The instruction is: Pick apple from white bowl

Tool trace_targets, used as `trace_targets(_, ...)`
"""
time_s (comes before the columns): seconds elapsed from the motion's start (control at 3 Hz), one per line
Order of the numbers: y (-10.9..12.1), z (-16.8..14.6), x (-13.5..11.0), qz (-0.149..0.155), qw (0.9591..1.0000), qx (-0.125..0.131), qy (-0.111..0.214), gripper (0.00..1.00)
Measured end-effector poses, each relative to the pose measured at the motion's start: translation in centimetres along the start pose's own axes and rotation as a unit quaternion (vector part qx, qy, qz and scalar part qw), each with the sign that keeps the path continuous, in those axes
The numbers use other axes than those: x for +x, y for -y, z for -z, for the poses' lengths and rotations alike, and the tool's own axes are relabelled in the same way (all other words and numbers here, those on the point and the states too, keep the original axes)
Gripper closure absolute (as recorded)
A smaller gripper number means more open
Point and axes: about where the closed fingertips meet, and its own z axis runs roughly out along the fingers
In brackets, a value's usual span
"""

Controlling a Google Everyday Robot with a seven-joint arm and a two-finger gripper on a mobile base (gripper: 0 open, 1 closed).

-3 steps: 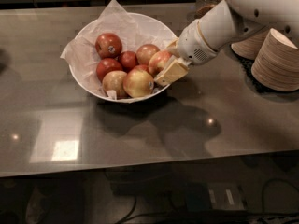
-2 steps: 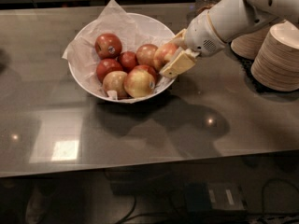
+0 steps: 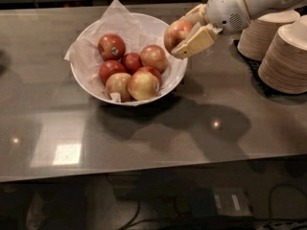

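While the end effector [image 3: 186, 35] is gripping the apple [image 3: 175, 32] between its fingers, both are hanging just above the right rim of the white bowl [image 3: 88, 80], near the far edge of the table [image 3: 144, 143], other apples [image 3: 144, 83] lying below-left.

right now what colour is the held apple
Red-blushed yellow-green apple, gripper by white bowl rim; camera view.

Hand [image 3: 183, 37] with apple [image 3: 174, 32] over right rim of white bowl [image 3: 90, 84]
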Motion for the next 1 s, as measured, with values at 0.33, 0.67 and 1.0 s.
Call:
trace_targets(0.33, -0.7, 2.0, -3.1, 0.031, 0.9993, -0.009, 0.022, 1.0)
trace_targets(0.67, -1.6, 3.6, -5.6, 0.059, 0.9979, -0.012, 0.027, 1.0)
trace_targets(1.0, -1.6, 3.6, -5.6, 0.059, 0.9978, -0.012, 0.027, 1.0)
